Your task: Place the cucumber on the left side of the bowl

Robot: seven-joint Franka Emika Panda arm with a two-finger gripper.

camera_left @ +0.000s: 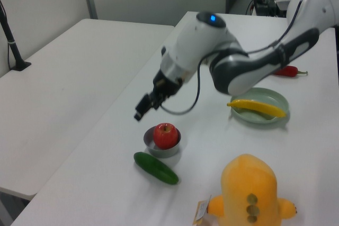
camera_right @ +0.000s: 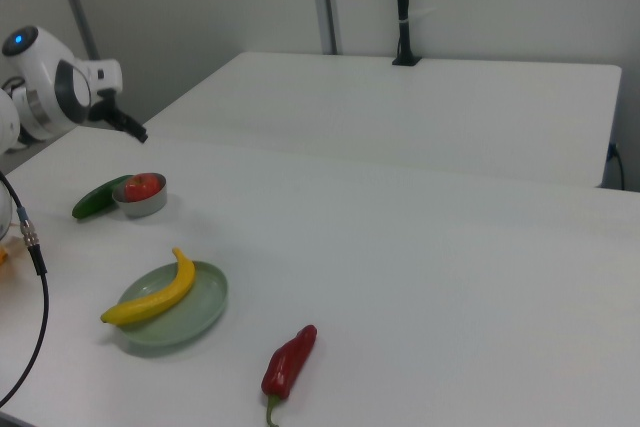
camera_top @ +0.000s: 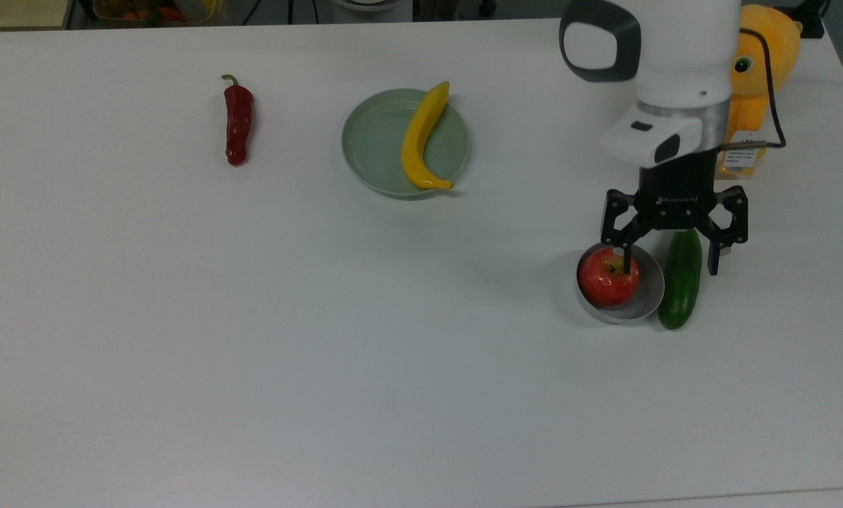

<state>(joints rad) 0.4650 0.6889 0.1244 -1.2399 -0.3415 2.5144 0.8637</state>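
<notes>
The dark green cucumber [camera_top: 680,279] lies flat on the white table, close against the bowl's right side in the top view. The small grey metal bowl [camera_top: 649,288] holds a red apple [camera_top: 607,277]. My gripper [camera_top: 669,266] hangs open above them with nothing between its fingers, well clear of the table. In the left view the gripper [camera_left: 142,110] is up and to the left of the bowl [camera_left: 159,152], and the cucumber [camera_left: 155,168] lies in front of it. In the right view the cucumber [camera_right: 97,199] is left of the bowl [camera_right: 141,207], below the gripper [camera_right: 135,131].
A pale green dish [camera_top: 372,144] holds a banana [camera_top: 421,134] at the table's back middle in the top view. A dark red chilli [camera_top: 238,123] lies further left. A yellow plush toy [camera_top: 760,49] sits behind the arm, near the table's right edge.
</notes>
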